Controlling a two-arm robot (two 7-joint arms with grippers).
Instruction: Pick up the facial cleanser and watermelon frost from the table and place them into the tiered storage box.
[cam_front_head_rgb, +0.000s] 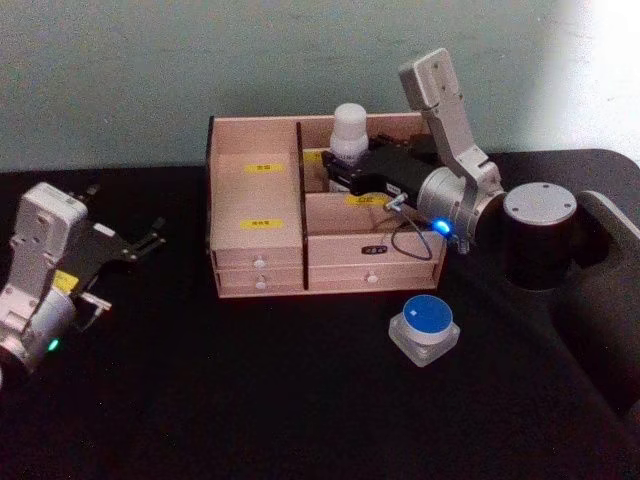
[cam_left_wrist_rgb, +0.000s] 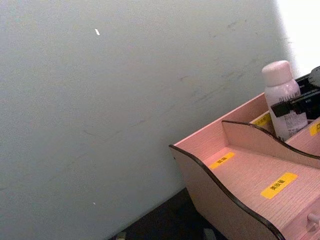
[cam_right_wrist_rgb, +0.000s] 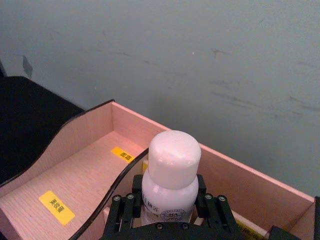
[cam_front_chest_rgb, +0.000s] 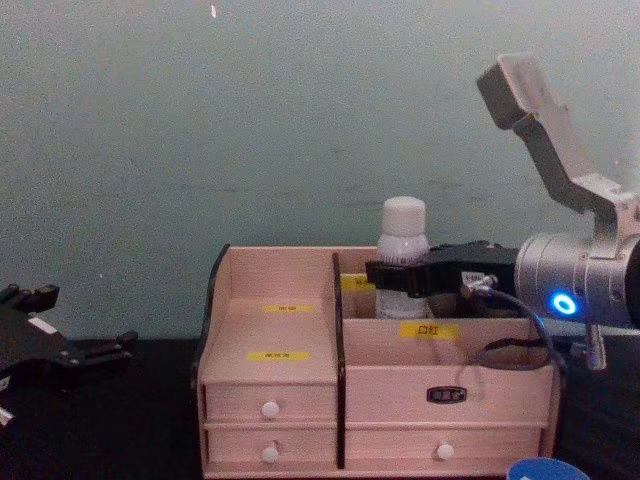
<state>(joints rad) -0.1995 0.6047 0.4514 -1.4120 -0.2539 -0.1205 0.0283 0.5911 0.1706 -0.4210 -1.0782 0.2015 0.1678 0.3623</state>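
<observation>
Now: facial cleanser (cam_front_head_rgb: 350, 125) at the tiered storage box (cam_front_head_rgb: 255, 240), watermelon frost (cam_front_head_rgb: 424, 322) on the table (cam_front_head_rgb: 250, 400).

Nearest, the watermelon frost, a clear jar with a blue lid, sits right of the table's middle, near the box's front right corner. At the table's left edge the left gripper (cam_front_head_rgb: 125, 215) hangs spread and empty. Farther back, the right gripper (cam_front_head_rgb: 345, 165) clamps the upright white facial cleanser in the box's rear right compartment, its base hidden.
</observation>
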